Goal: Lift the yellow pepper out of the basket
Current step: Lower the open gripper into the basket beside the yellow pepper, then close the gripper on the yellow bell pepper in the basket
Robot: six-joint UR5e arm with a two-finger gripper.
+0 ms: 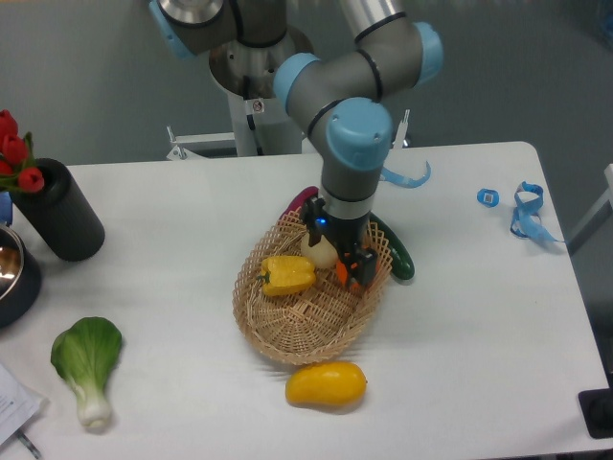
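Observation:
The yellow pepper (285,275), lobed and blocky, lies in the left half of the oval wicker basket (287,335) at the table's middle. My gripper (352,268), with black fingers, hangs over the basket's right half, just right of the pepper and apart from it. Its jaws look open and hold nothing. A pale round vegetable (320,251) sits in the basket between the pepper and the gripper, partly hidden by the gripper.
A smooth yellow-orange mango (326,383) lies on the table in front of the basket. A purple eggplant (303,202) and a green cucumber (397,255) rest at the basket's far rim. A bok choy (86,359), black vase (59,211) and metal bowl (10,268) stand left. Blue tape pieces (525,206) lie right.

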